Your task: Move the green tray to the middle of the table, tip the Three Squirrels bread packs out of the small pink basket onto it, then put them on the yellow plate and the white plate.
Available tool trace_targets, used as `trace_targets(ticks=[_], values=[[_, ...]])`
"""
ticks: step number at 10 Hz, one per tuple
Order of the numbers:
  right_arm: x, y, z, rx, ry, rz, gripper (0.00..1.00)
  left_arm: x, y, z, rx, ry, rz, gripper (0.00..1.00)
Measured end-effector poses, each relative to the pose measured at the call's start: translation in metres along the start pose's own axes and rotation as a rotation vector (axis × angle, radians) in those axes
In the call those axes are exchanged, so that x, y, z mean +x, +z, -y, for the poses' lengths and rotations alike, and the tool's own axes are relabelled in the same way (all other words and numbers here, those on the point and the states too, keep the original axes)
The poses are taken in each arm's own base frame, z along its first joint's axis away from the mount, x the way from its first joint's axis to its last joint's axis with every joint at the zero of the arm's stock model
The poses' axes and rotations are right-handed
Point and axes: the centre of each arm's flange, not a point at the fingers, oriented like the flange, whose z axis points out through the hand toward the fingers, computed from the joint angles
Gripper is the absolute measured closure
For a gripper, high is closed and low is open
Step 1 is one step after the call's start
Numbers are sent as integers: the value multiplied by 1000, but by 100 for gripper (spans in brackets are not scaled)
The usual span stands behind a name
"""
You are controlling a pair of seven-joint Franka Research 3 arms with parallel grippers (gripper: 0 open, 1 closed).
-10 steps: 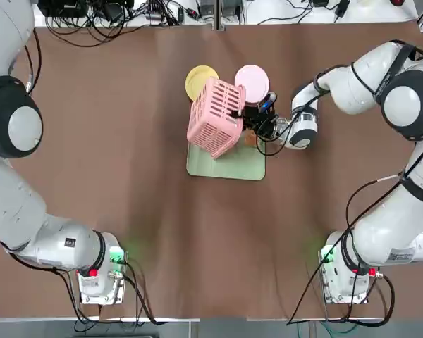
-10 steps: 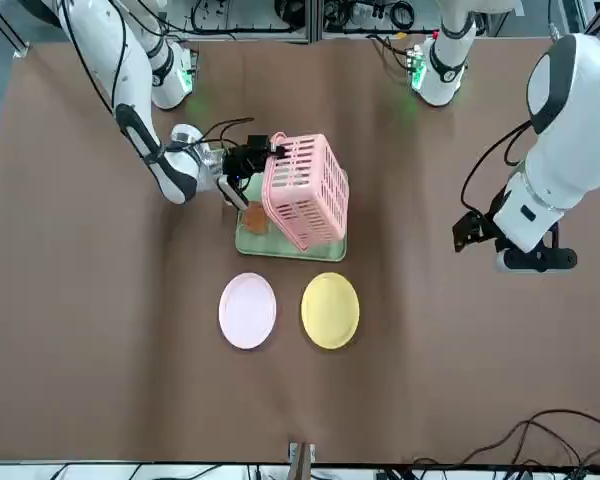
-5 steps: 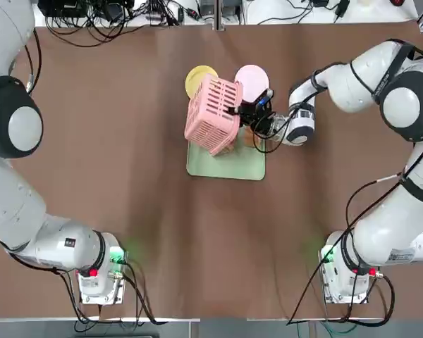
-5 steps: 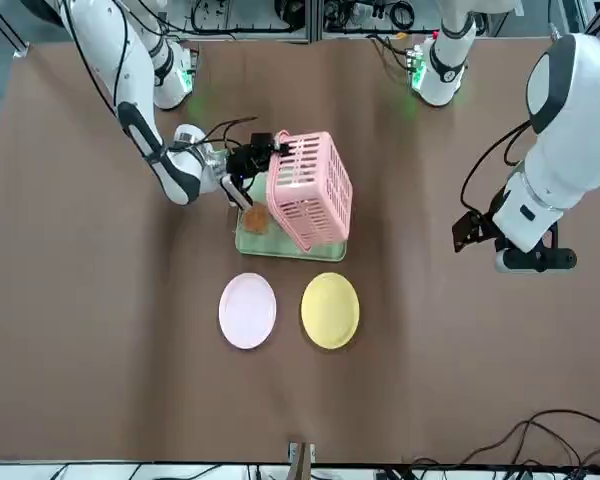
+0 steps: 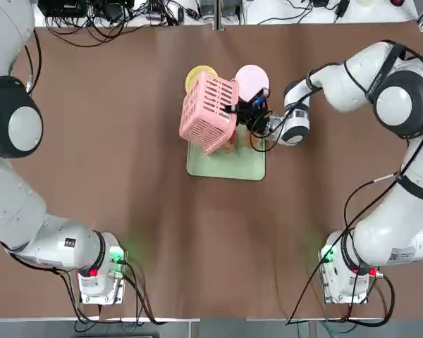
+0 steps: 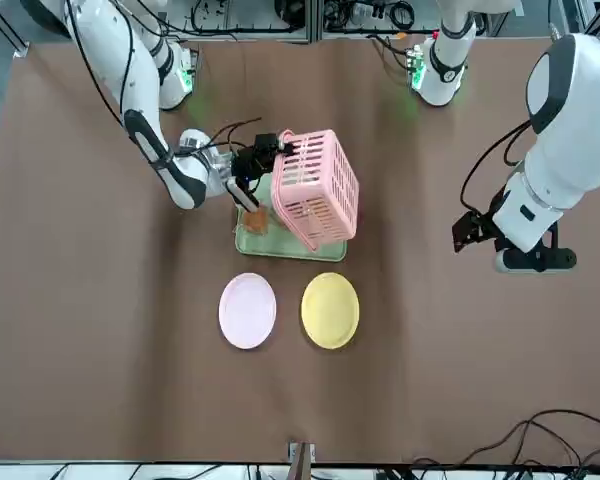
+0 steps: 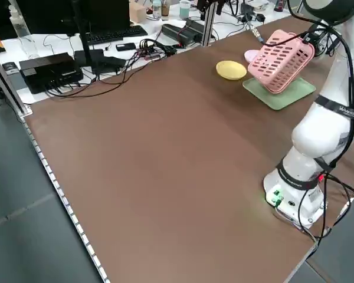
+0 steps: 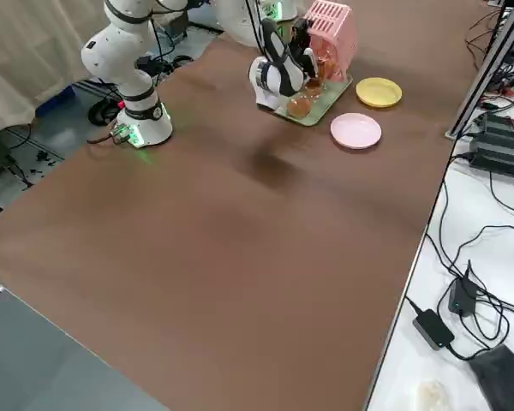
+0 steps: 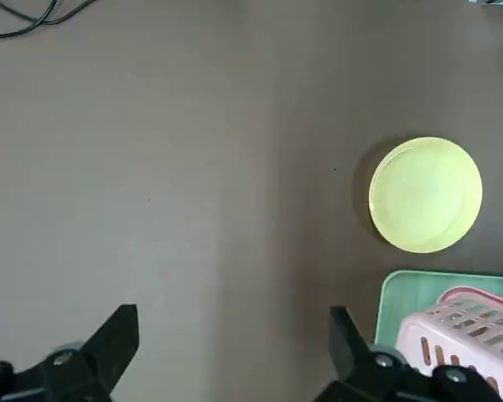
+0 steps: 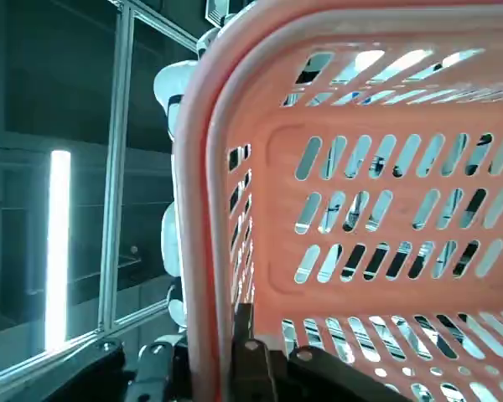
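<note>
Gripping the tipped pink basket [image 5: 210, 113] (emptied), the clamped right gripper [image 5: 234, 110] hangs above bread packs [image 6: 255, 219] on the green tray [image 5: 229, 164].

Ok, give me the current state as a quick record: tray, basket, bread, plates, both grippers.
green tray: mid-table, flat, under the basket
small pink basket: lifted and tipped over the tray, held at its rim
Three Squirrels bread packs: at least one on the tray beside the basket; count unclear
yellow plate: bare, beyond the tray
white plate: bare, beside the yellow one
right gripper: shut on the basket rim
left gripper: open, holding nothing, off to the side above the table
</note>
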Motion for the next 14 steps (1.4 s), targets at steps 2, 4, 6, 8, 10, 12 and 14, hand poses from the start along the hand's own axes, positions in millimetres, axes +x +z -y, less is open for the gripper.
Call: trace_targets(ticks=[2,4,6,8,10,12,14], values=[[4,5,-3,30,0,-3,93,0,0,0,0,0,0,0],[8,7,-3,38,-7,-2,93,0,0,0,0,0,0,0],[12,12,-2,45,-17,2,93,0,0,0,0,0,0,0],[17,18,-1,54,-29,7,93,0,0,0,0,0,0,0],[20,26,-2,63,-36,-7,93,0,0,0,0,0,0,0],[21,31,-4,69,-37,-9,93,0,0,0,0,0,0,0],[23,33,-9,67,-37,-9,93,0,0,0,0,0,0,0]])
